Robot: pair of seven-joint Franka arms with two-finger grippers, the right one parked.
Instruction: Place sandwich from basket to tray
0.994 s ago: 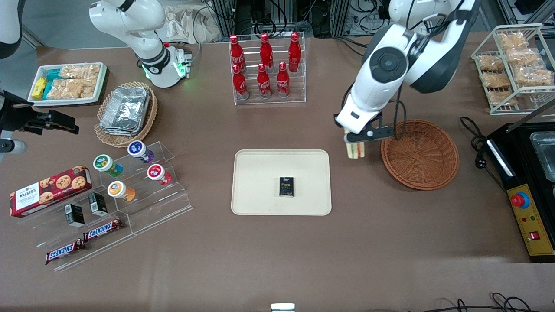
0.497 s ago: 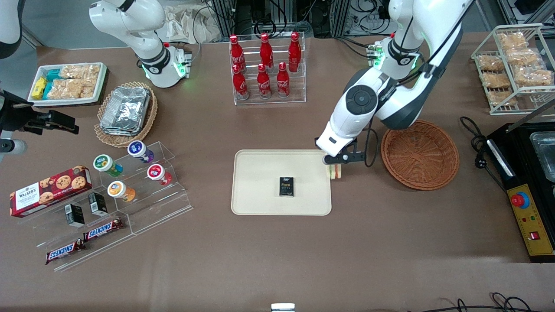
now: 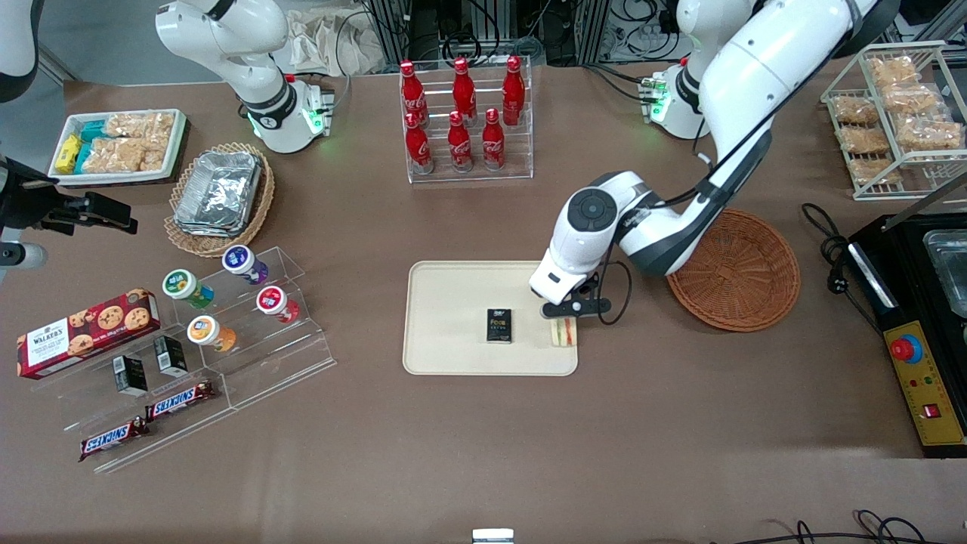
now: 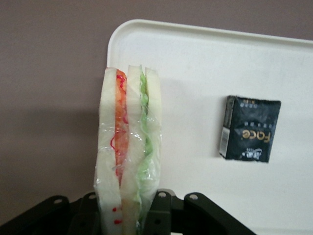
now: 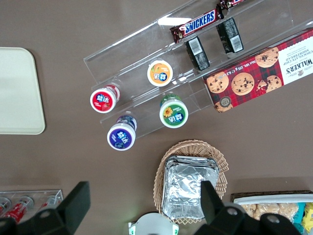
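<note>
Left arm reaches out low over the worktop [image 3: 453,438], its pincer [image 3: 565,316] above the tray [image 3: 453,355] at the edge nearest the basket [image 3: 744,283]. Pincer is pinching the sandwich [image 3: 563,332]: wrist view shows the black fingers [image 4: 161,213] clamped on both bread faces at the wedge's base, the wedge held on edge. Layers read clearly through the clear wrap: white bread outside, orange-red filling on one side, green on the other, a white slice between. Sandwich sits over the tray's rounded corner zone, partly over the rim, with brown worktop visible beside it; I cannot tell whether its lower edge touches the tray surface. A small black box [image 3: 498,326] marked "Face" lies flat near the tray's middle, apart from the sandwich, at about the same distance from the front camera. Basket holds nothing visible and stands on the worktop toward the working arm's end, apart from the tray, with the arm's forearm crossing above its rim. Rack of red cola bottles [image 3: 462,113] stands farther from the front camera than the tray.
</note>
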